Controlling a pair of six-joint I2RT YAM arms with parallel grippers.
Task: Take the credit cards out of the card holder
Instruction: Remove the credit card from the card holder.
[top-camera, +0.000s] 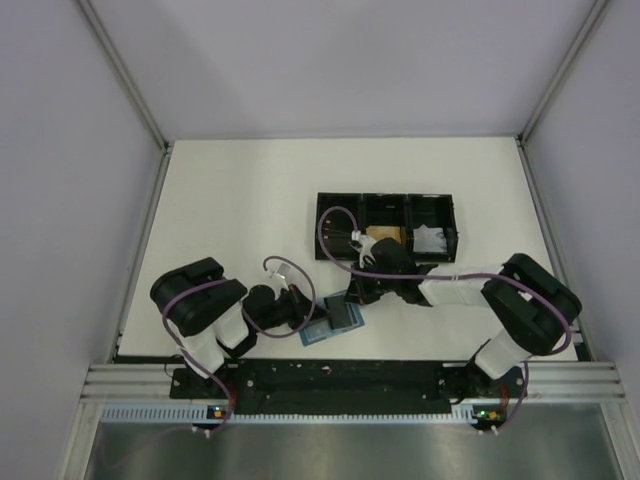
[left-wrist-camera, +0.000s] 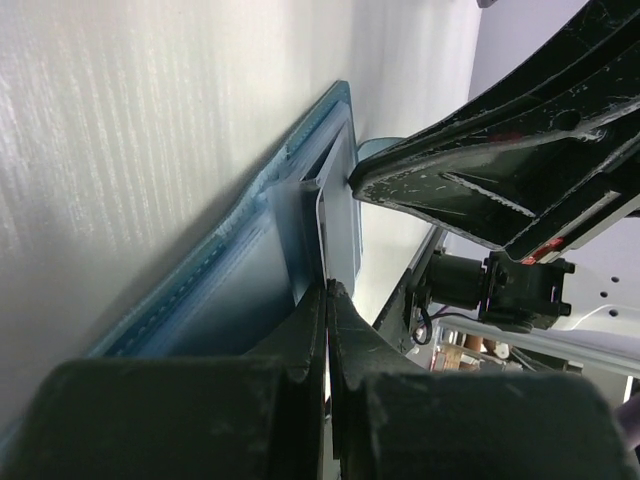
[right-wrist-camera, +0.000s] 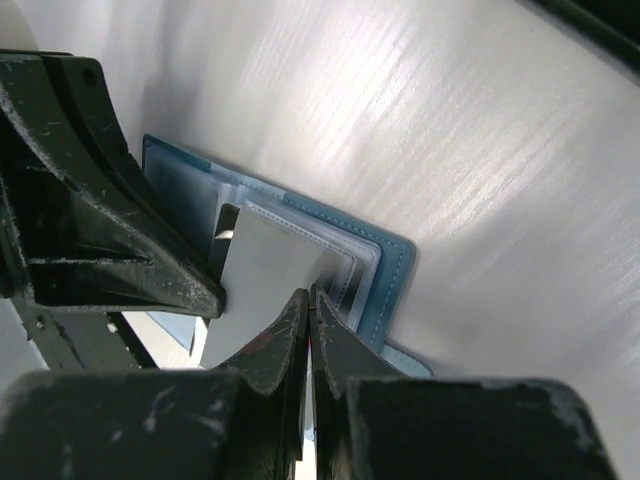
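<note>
While the left gripper (left-wrist-camera: 328, 293) clamps the card holder (left-wrist-camera: 235, 295), the right gripper (right-wrist-camera: 308, 300) presses its shut fingertips on the holder's grey panel.

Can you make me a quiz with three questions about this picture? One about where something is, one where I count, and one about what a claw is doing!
1. Where is the blue card holder?
A. Inside the black tray
B. On the table, in front of the tray
C. On top of an arm

2. How many compartments does the black tray have?
A. Two
B. Five
C. Three

3. What is the right claw doing?
A. Pressing on the card holder
B. Hanging wide open in the air
C. Lifting the tray

Answers:
1 B, it lies on the white table, outside the tray.
2 C, two dividers split it into three boxes.
3 A, its fingers are shut and rest on the holder's grey panel.
</note>
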